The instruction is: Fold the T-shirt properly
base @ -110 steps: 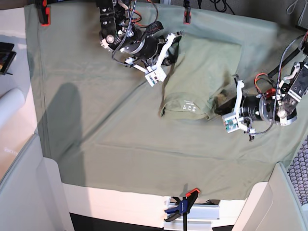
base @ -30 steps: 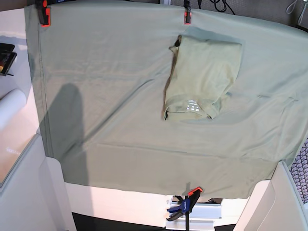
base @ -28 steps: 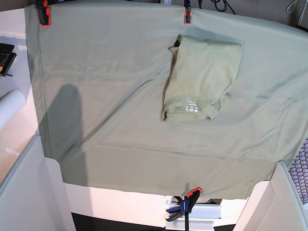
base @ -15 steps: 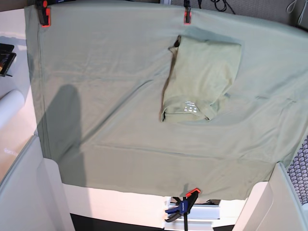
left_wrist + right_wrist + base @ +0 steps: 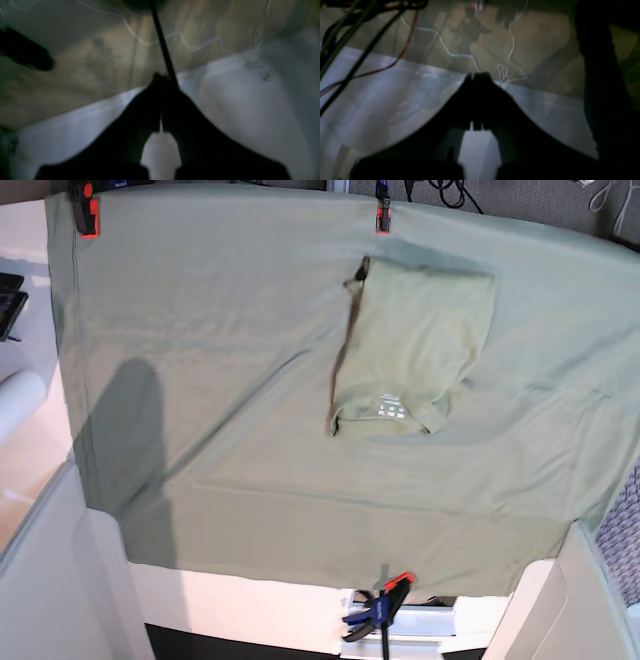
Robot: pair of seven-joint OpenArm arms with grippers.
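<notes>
The T-shirt (image 5: 412, 348) lies folded into a compact rectangle at the back right of the table in the base view. Its collar and small printed label (image 5: 391, 409) face the front edge. Neither arm shows in the base view. In the left wrist view my left gripper (image 5: 162, 78) is a dark silhouette with its fingers closed together, holding nothing, over a blurred pale surface. In the right wrist view my right gripper (image 5: 478, 75) is also shut and empty. The shirt does not show in either wrist view.
The grey-green tablecloth (image 5: 220, 380) covers the table, held by orange clamps at the back (image 5: 88, 210) (image 5: 382, 216) and a blue-and-orange clamp at the front (image 5: 380, 610). A white roll (image 5: 20, 395) lies at the left. Cables (image 5: 357, 50) hang near the right gripper.
Both arms, which were at the shirt's edges 3.7 s ago, have left the base view. The folded shirt lies as it did; the picture has shifted slightly.
</notes>
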